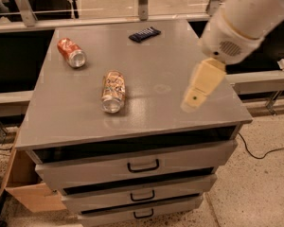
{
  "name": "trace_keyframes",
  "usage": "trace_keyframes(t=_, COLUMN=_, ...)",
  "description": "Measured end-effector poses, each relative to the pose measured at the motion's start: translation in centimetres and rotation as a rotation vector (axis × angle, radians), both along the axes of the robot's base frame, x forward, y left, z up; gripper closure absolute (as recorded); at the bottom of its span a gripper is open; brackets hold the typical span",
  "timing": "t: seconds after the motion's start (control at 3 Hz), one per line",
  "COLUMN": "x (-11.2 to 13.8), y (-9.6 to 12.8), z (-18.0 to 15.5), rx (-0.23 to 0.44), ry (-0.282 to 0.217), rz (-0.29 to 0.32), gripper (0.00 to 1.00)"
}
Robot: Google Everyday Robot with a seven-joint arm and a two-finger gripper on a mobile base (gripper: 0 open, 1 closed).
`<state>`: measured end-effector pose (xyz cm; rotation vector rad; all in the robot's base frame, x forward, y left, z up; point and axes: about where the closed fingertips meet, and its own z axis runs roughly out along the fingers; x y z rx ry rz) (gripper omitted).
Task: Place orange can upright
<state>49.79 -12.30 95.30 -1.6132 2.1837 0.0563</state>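
Tool (193, 98) over cabinet top (180, 46), state untellable; orange can (113, 91) lying well apart.

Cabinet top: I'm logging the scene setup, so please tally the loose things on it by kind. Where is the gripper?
Cans: 2, the orange can and the red-orange can, both on their sides.
Snack bars: 1, the dark snack bar.
Total: 3.
The gripper hangs above the right side of the cabinet top, apart from all three.

Claw (195, 96) over right side of desk (180, 56); bare surface runs from it to orange can (113, 91); red can (71, 52) lies beyond.
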Motion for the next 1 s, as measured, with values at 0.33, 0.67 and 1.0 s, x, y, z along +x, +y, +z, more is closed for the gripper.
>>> trace_keyframes(t=0.33, x=3.7, y=6.4, z=-1.3, rx=0.070, ry=-0.007, rz=-0.036, gripper=0.00)
trace_keyframes(t=0.67, x=8.4, y=11.9, z=-3.1, rx=0.140, ry=0.056, rz=-0.174, gripper=0.00)
trace_keyframes(t=1.0, x=8.4, y=11.9, z=-3.1, rx=0.136, ry=0.052, rz=-0.162, gripper=0.00)
